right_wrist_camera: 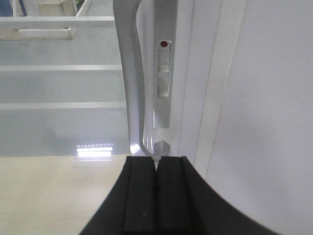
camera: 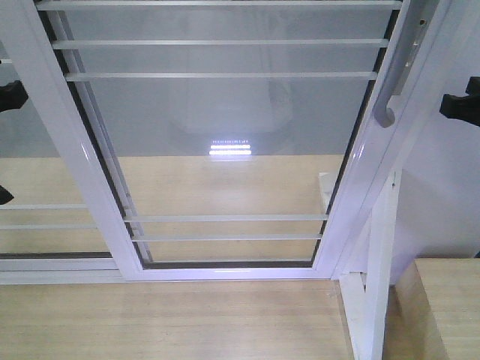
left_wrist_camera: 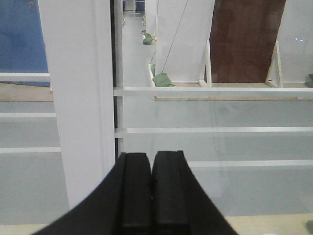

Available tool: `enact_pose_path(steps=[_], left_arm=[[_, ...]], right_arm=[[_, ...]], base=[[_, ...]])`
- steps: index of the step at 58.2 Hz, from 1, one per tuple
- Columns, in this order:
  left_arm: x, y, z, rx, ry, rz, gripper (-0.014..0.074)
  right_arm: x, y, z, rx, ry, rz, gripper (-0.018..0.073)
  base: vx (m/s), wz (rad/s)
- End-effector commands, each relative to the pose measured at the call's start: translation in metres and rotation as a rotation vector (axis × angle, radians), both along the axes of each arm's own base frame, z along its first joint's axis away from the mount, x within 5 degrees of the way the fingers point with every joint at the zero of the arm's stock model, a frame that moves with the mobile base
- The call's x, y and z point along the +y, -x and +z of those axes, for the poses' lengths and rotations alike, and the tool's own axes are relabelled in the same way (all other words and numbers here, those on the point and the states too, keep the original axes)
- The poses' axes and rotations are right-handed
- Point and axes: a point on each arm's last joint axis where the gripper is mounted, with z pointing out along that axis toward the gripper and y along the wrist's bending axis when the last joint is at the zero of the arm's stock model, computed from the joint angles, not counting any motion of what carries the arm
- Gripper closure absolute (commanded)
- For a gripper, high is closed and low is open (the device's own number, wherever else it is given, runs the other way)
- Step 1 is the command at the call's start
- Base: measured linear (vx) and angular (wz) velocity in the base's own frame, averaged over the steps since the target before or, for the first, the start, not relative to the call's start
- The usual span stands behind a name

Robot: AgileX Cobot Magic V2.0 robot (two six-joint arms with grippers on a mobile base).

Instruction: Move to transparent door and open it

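Observation:
The transparent door [camera: 225, 120] fills the front view: clear glass in a white frame with thin white bars. Its curved grey handle [camera: 390, 101] hangs on the right stile. My right gripper [right_wrist_camera: 156, 159] is shut and empty. Its tips point just below the lower end of the handle [right_wrist_camera: 131, 73], still well short of it. My left gripper [left_wrist_camera: 150, 156] is shut and empty. It faces the glass just right of the door's left white stile [left_wrist_camera: 80, 98]. Black parts of both arms show at the left [camera: 11, 94] and right [camera: 461, 105] edges.
A second white-framed glass panel without a handle [camera: 37, 217] lies behind on the left. A white post [camera: 375, 300] and a wooden ledge [camera: 442, 300] stand at the lower right. Pale wood floor [camera: 165, 322] runs to the door track.

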Motion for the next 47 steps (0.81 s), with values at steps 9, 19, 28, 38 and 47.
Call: enact_pose_path(steps=[9,19,28,38,47], left_arm=[[0.0,-0.003,0.02,-0.125,0.008,0.005,0.0464],[-0.001,-0.013,0.009,-0.079,0.005,0.005,0.0314],[-0.001,-0.02,0.001,-0.047,0.003,0.005,0.0219],[-0.001,-0.024,-0.003,-0.05,0.003,0.007,0.0209],[-0.001,-0.026,-0.001,-0.086,0.005,0.009,0.021]], right_arm=[[-0.004,-0.002,0.027,-0.166,0.025,-0.037,0.049],[-0.005,-0.002,0.028,-0.181,0.027,-0.042,0.033],[-0.006,-0.002,0.032,-0.226,0.037,-0.056,0.0169],[-0.009,-0.005,0.037,-0.293,0.043,-0.083,0.0114],[-0.012,-0.018,0.029,-0.315,0.056,-0.107,0.0121]], base=[[0.0,0.0],[0.0,0.0],[0.0,0.0],[0.0,0.0],[0.0,0.0]])
